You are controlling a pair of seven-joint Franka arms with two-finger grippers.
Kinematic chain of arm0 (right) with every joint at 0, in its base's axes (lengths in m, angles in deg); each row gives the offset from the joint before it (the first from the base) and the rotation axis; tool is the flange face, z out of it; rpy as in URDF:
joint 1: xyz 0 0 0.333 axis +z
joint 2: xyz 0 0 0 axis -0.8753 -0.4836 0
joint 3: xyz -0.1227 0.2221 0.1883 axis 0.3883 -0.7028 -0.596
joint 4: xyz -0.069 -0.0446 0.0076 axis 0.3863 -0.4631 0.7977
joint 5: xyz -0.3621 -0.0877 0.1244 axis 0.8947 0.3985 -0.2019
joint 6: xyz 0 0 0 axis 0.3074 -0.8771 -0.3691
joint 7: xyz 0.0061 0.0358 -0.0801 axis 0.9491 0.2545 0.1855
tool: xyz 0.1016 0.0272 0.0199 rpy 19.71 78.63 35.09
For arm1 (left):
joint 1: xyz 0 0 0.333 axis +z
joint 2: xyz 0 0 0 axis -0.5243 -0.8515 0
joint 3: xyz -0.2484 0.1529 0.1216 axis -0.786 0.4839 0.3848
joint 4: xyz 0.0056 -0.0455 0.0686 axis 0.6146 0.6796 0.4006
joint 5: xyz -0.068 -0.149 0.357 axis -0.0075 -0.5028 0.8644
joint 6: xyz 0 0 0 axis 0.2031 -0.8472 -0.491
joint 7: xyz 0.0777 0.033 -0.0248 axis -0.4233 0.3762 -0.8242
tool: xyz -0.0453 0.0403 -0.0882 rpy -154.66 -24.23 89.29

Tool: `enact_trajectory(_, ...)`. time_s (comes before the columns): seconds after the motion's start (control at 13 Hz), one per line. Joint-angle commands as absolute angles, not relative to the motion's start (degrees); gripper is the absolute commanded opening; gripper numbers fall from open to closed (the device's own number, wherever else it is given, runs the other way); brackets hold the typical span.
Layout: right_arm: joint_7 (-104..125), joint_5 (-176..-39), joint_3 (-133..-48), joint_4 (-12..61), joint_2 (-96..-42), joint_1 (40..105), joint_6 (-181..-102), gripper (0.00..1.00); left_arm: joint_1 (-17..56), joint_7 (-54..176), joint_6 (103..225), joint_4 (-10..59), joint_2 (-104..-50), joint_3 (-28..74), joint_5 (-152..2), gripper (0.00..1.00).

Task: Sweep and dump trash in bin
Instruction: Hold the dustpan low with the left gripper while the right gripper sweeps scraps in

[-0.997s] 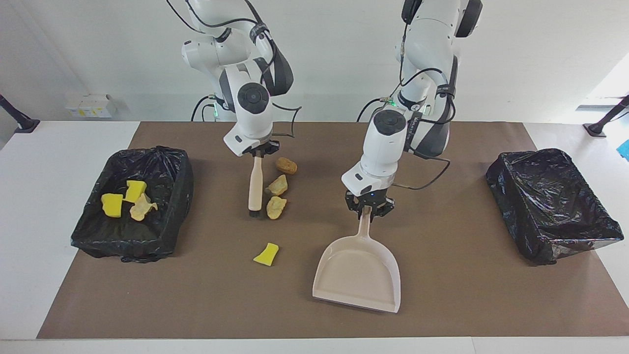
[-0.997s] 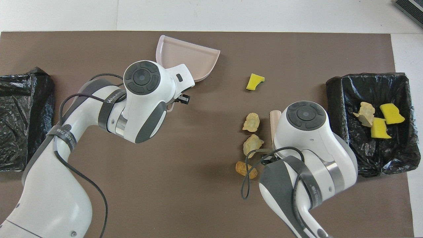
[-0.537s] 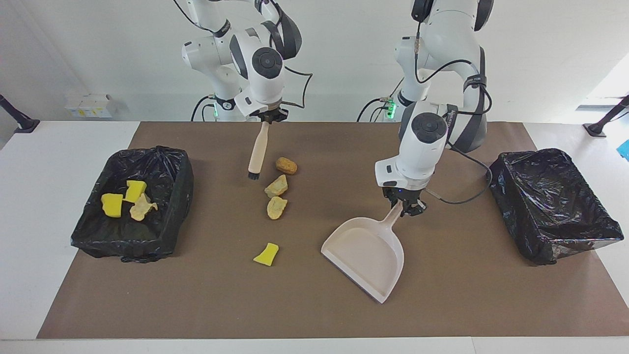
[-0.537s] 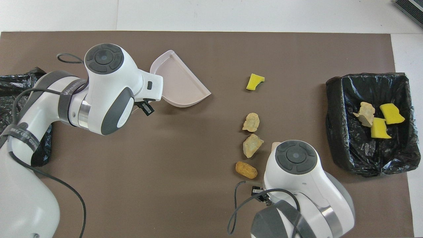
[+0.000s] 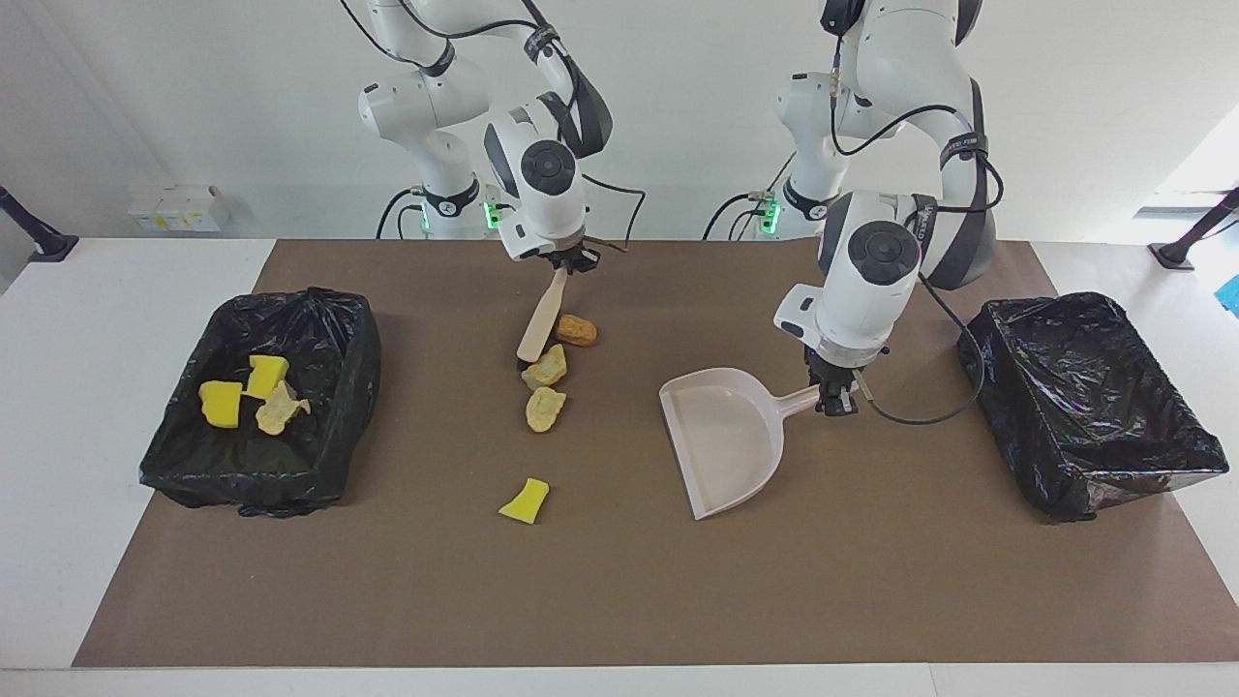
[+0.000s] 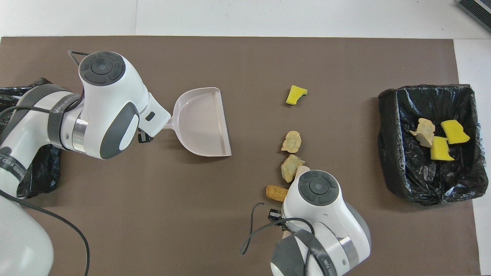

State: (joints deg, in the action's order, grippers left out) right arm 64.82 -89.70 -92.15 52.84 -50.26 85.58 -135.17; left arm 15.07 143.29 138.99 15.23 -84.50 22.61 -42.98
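Sweeping setup, brush and dustpan both gripped

Right gripper (image 5: 569,261) is clamped tight on the brush (image 5: 540,322), its bristle end right against the tan lumps (image 5: 546,388) mid-mat (one yellow sponge chunk (image 5: 525,500) sits apart, farther from the robots). Left gripper (image 5: 834,398) is closed on the dustpan (image 5: 724,440) handle, pan mouth facing the scraps. Three more scraps (image 5: 246,392) lie in the bin (image 5: 334,436) at the right arm's end; another bin (image 5: 1089,455) sits at the left arm's end.

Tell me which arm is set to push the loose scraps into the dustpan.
Right. Its tool holds the brush with the bristles beside the tan lumps. The left tool holds the dustpan, open mouth toward them, so it likely just receives.
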Motion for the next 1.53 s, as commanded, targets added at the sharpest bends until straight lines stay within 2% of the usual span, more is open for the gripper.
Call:
enact_trajectory(0.0,57.41,-93.11,-91.97,50.12,-54.36,83.67,-137.7,0.0,13.7,148.22,147.58,26.96,-78.02,22.38,-40.5,0.0)
enact_trajectory(0.38,47.38,-93.81,-92.06,43.7,-59.64,82.53,-138.85,0.0,10.09,147.35,153.83,37.35,-72.65,22.3,-40.5,0.0)
enact_trajectory(0.54,46.93,-95.47,-92.06,40.89,-61.32,82.52,-138.85,0.0,9.3,144.9,155.34,39.47,-71.59,22.21,-40.5,0.0)
enact_trajectory(0.77,43.78,-96.1,-92.06,40.61,-61.5,82.87,-139.81,0.0,7.46,138.58,155.87,39.74,-71.67,22.03,-40.59,0.0)
enact_trajectory(1.0,38.58,-106.1,-92.06,40.88,-62.46,83.84,-143.76,0.0,7.36,136.36,157.97,40.27,-71.94,22.03,-41.02,0.0)
enact_trajectory(1.15,38.31,-109.44,-92.06,39.04,-63.25,83.93,-143.6,0.0,7.36,135.39,159.99,40.36,-72.37,22.03,-41.2,0.0)
enact_trajectory(1.3,38.22,-109.64,-92.06,36.49,-63.52,83.41,-141.15,0.0,7.45,135.65,162.72,40.36,-73.61,21.94,-41.38,0.0)
enact_trajectory(1.46,38.75,-109.72,-91.97,31.32,-63.52,82.7,-135.1,0.0,7.71,135.83,164.56,40.36,-73.78,21.94,-43.21,0.0)
